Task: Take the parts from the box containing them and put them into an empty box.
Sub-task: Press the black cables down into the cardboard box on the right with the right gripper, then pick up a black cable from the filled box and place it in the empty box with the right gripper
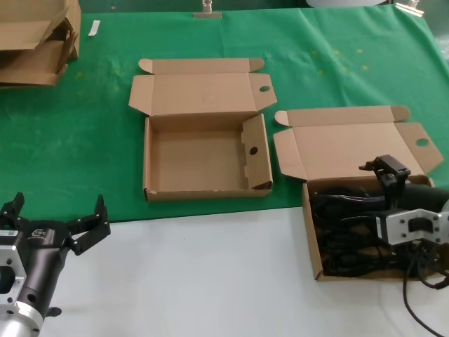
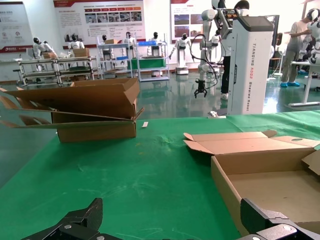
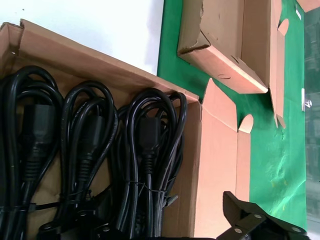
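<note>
The parts, three coils of black power cords [image 3: 90,145], lie side by side in the box containing them [image 1: 312,239] at the right front, with its lid [image 1: 351,144] folded back. My right gripper [image 1: 384,170] hangs open just above the cords [image 1: 344,225], one fingertip [image 3: 245,215] over the box's lid side and nothing between its fingers. The empty box [image 1: 203,158] stands mid-table with its holed side flap [image 1: 252,147] upright; its near wall [image 2: 225,185] shows in the left wrist view. My left gripper [image 1: 59,210] waits open at the front left, holding nothing [image 2: 171,210].
Stacked open cardboard boxes [image 1: 35,42] lie at the far left corner of the green cloth [image 1: 105,140]. A white tabletop [image 1: 196,274] runs along the front. A thin black wire [image 1: 414,302] dangles from my right wrist beside the full box.
</note>
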